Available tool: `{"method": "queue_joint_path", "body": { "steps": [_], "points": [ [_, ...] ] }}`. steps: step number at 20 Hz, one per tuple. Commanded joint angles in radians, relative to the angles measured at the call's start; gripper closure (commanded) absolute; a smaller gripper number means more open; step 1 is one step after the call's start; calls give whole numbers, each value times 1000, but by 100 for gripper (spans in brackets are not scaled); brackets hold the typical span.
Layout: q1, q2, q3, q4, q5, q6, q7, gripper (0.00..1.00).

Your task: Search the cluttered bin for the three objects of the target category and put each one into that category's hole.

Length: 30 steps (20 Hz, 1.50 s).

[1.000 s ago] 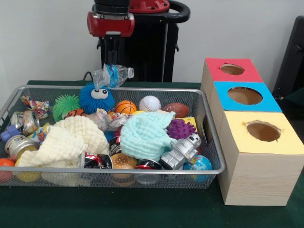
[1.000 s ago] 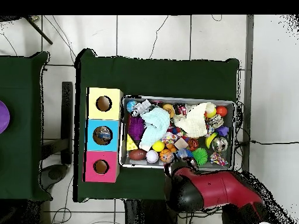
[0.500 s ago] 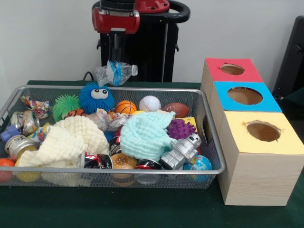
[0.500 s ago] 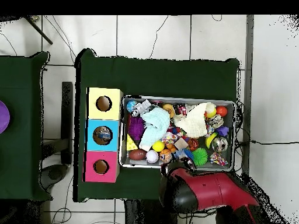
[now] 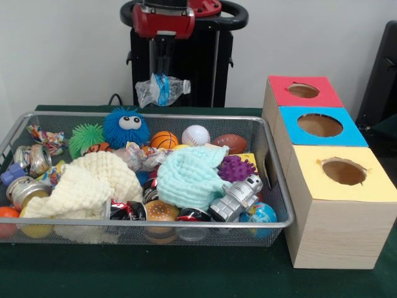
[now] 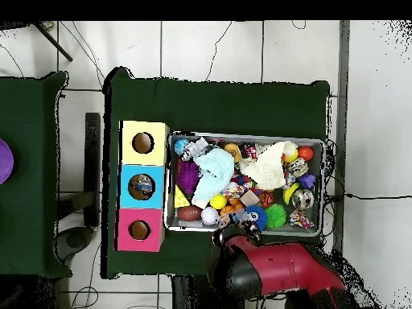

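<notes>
Up and rightward goes the gripper [image 5: 162,76], jaws clamped on the crushed bottle [image 5: 162,90]: light, crinkly, slippery; grip the middle.

Three holes [image 5: 320,125], perhaps two cloths [image 5: 189,176].

A plain white wall [image 5: 62,49] stands behind the dark green cloth-covered worktop [image 5: 186,279]. From overhead, a pale tiled floor [image 6: 209,48] crossed by thin black cables [image 6: 366,197] surrounds it; a second green table [image 6: 28,161] stands left.
</notes>
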Motion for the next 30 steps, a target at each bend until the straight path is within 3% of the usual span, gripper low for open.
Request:
{"method": "queue_joint_path", "body": {
  "steps": [1,12,30],
  "points": [
    [49,-9,-47,75,62,-8,190,100],
    [185,35,-142,83,107,-79,258,100],
    [350,63,-259,79,227,-117,259,100]
  ]
}}
